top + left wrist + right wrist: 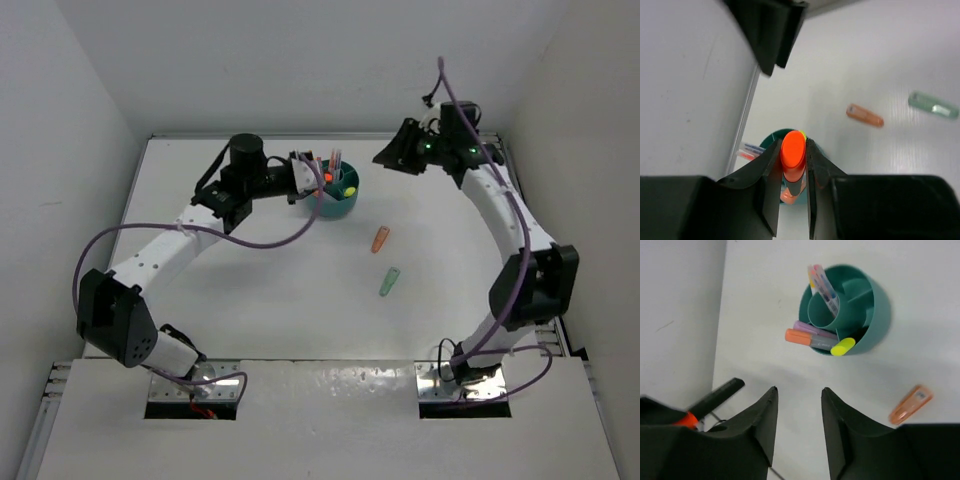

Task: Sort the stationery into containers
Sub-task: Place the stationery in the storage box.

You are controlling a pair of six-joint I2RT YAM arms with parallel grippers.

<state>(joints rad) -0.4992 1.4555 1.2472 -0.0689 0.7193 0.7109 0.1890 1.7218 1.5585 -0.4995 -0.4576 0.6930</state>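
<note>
The teal cup (pixel 336 207) near the back wall (pixel 300 70) is blocked on its left by the left gripper (pixel 320 182), closed on an orange-capped marker (pixel 793 150); pens (pixel 824 289) are seen standing above its rim. Open tabletop (pixel 265 295) is left toward its near edge, interrupted only by an orange marker (pixel 380 238) and a green marker (pixel 390 281).

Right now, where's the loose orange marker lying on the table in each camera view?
Top external: orange marker mid-table, lower right of the teal cup.
Left wrist: right of centre, above-right of the cup.
Right wrist: lower right edge.
Shared landmark: the teal cup.
</note>
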